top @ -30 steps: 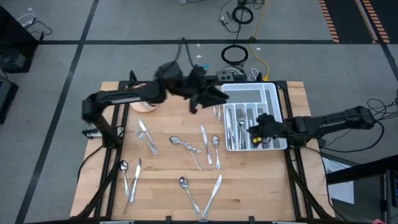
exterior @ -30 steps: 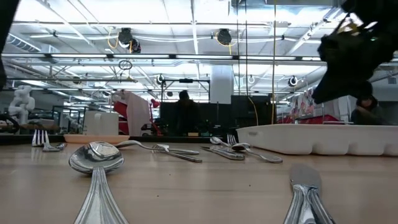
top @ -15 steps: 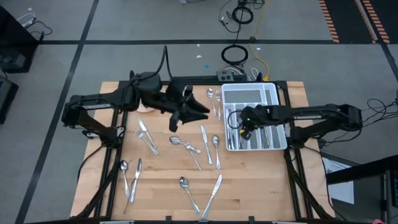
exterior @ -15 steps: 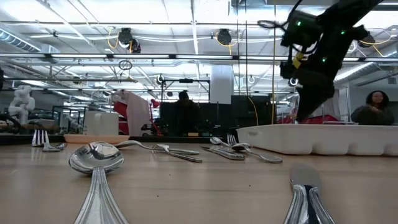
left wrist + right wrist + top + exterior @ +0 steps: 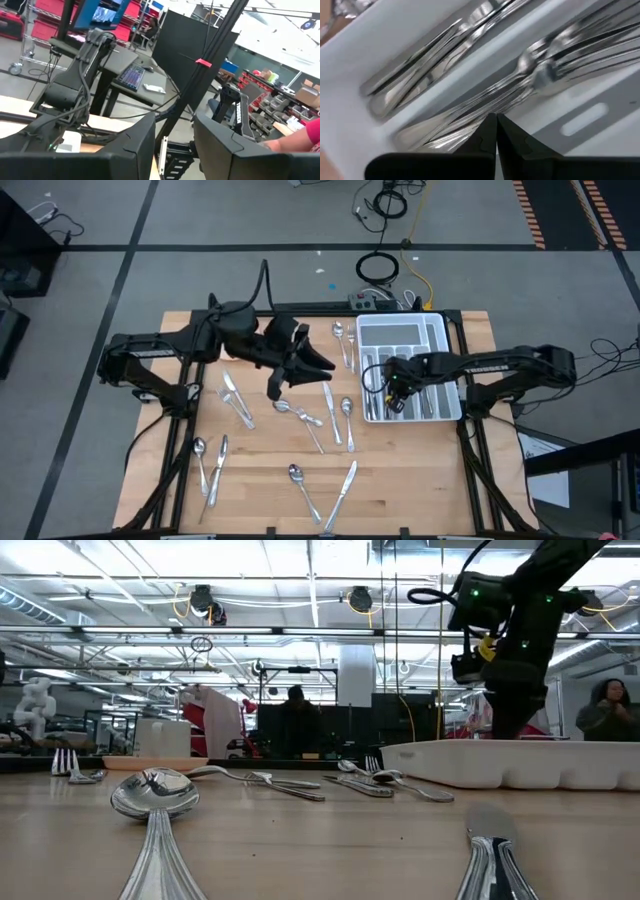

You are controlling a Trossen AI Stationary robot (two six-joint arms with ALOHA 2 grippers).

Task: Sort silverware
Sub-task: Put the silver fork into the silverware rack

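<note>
Wooden table (image 5: 400, 470); scattered silverware (image 5: 330, 402); no legible writing

Light wooden table (image 5: 420, 470) on a black frame
Loose shiny silver-metal spoons, forks and knives (image 5: 330, 415) lie scattered across it beside a white compartmented plastic tray (image 5: 433, 330).

the silverware (image 5: 330, 411) is polished metal with a mirror-bright, glossy finish. the tabletop (image 5: 420, 470) is pale wood, smooth and matt, with visible plank grain. the tray (image 5: 444, 340) is white plastic, smooth with a soft sheen. the right gripper (image 5: 496, 131) is black plastic, matt; the left gripper (image 5: 175, 145) shows the same dark matt finish.
</note>
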